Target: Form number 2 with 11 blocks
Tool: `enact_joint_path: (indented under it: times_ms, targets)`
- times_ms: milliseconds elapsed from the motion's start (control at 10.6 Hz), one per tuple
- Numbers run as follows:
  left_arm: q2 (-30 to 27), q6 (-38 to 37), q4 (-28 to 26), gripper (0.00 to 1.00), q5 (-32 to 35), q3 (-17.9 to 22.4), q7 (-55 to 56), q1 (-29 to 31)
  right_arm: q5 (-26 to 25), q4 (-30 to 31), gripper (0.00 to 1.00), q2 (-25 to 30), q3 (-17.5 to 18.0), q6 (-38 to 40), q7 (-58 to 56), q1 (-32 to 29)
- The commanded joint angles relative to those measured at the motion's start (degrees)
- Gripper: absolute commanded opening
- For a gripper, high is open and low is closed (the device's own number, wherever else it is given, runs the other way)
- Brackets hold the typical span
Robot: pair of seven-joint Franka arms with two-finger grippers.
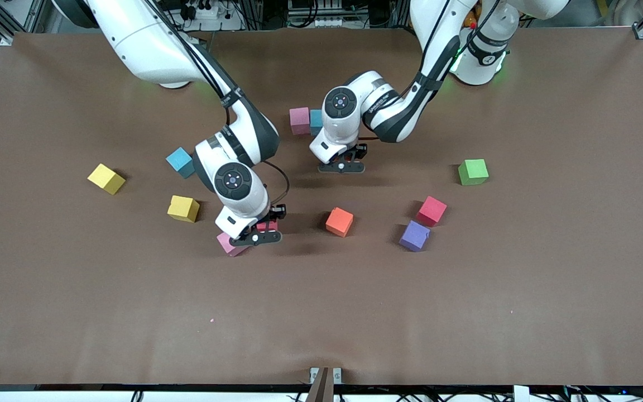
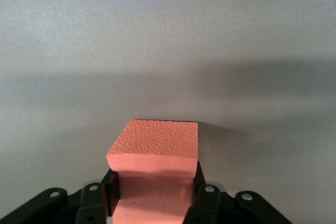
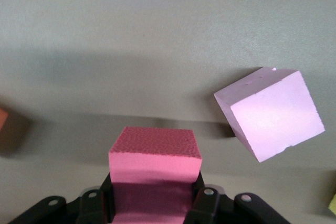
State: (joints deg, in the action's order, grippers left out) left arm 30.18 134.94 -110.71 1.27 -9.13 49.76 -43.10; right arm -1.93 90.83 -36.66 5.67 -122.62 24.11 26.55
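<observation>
Fingers (image 3: 113,198) pinch a matte pink cube (image 3: 155,153).

**Off-task items on my table**

A green cube (image 1: 473,171) is sitting on the brown table (image 1: 466,312) toward my left arm's end, well apart from everything around it. Black cables and a power strip (image 1: 201,11) are lying past the table's edge by my bases. A small metal bracket (image 1: 325,375) is sticking up at the edge nearest the front camera.
</observation>
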Motion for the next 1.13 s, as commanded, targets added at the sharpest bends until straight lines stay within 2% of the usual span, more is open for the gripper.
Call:
enact_joint_path:
  times_ms: [0,471,1036]
  targets:
    - [0.67,-0.99,1.38,0.31,0.66,0.69,1.57,-1.02,1.14,5.14,0.58,3.78,1.1,-0.25,-4.49,-0.8]
    - [1.37,-0.91,1.38,0.36,0.75,0.6,4.2,-1.02,1.14,9.8,0.6,7.12,1.1,-0.25,-24.43,-2.02]
    - [1.9,-1.0,0.94,0.4,0.75,0.6,5.34,-2.16,1.05,10.25,0.6,9.76,1.01,3.26,-42.45,-1.67]
